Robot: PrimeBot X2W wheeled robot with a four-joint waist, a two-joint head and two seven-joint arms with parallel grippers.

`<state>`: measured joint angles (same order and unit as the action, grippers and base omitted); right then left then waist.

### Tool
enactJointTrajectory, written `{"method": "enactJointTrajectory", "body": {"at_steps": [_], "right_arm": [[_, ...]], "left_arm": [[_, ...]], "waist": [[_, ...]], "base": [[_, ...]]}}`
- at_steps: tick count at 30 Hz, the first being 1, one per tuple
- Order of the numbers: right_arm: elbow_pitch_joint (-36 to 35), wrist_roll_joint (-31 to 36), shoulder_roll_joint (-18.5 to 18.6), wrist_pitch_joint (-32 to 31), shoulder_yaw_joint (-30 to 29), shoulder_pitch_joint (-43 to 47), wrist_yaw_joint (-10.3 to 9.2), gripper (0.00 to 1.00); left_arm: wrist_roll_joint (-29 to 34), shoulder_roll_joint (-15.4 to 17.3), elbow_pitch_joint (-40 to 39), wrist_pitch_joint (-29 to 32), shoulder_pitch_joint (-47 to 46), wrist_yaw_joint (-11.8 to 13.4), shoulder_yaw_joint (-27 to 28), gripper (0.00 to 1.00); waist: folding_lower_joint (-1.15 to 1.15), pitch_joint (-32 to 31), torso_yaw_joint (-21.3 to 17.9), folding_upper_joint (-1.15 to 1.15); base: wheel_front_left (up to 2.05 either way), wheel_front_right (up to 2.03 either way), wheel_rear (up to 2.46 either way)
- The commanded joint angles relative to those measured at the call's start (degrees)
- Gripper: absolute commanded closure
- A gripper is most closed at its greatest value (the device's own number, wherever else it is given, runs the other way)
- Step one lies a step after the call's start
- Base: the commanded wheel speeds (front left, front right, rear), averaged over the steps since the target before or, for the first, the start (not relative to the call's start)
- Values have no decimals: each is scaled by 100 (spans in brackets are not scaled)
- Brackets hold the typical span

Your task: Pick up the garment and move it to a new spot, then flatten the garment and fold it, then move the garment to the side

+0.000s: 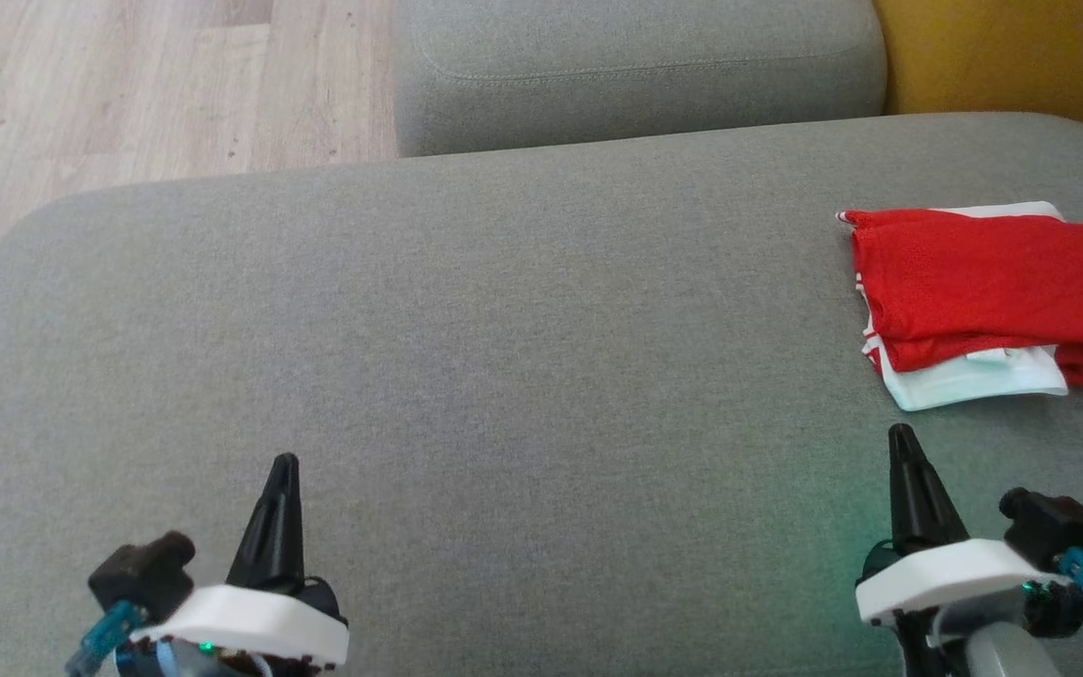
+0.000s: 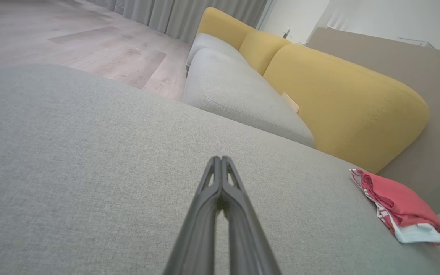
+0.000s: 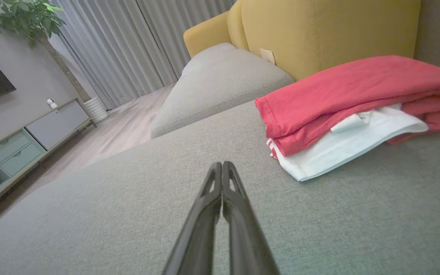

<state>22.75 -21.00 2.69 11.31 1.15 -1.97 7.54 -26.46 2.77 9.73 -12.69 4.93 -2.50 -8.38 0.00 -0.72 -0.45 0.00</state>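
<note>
Garment (image 1: 988, 291) folded at cushion (image 1: 466, 310) right edge; pincers clear.

A broad grey sofa seat (image 1: 466, 310) meets a second grey seat cushion (image 1: 635, 66) at its far edge, with mustard-yellow back cushions (image 2: 342, 103) along its right. Pale wood flooring (image 1: 128, 85) lies past the far left corner. Grey curtains (image 3: 128, 49), a leafy potted plant (image 3: 25, 23) and a low cabinet (image 3: 21, 141) stand beyond.

we count one garment (image 1: 988, 287) on the near cushion (image 1: 504, 320), two grippers over it, left gripper (image 1: 286, 463) and right gripper (image 1: 900, 434)
</note>
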Motion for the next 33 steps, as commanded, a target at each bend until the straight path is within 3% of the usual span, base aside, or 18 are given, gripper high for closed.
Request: {"method": "enactJointTrajectory", "body": {"at_steps": [1,33], "right_arm": [[-223,-188,11,-34,-37,-291,-1,100],[-409,-2161,13,-531,-245,-327,-2,100]], "left_arm": [[-164,39,-144,33,-311,-21,109,100],[-2059,92,18,501,-535,-159,417,100]], "waist": [[0,1,1,0],[0,27,14,0]], "base": [[0,0,0],[0,0,0]]}}
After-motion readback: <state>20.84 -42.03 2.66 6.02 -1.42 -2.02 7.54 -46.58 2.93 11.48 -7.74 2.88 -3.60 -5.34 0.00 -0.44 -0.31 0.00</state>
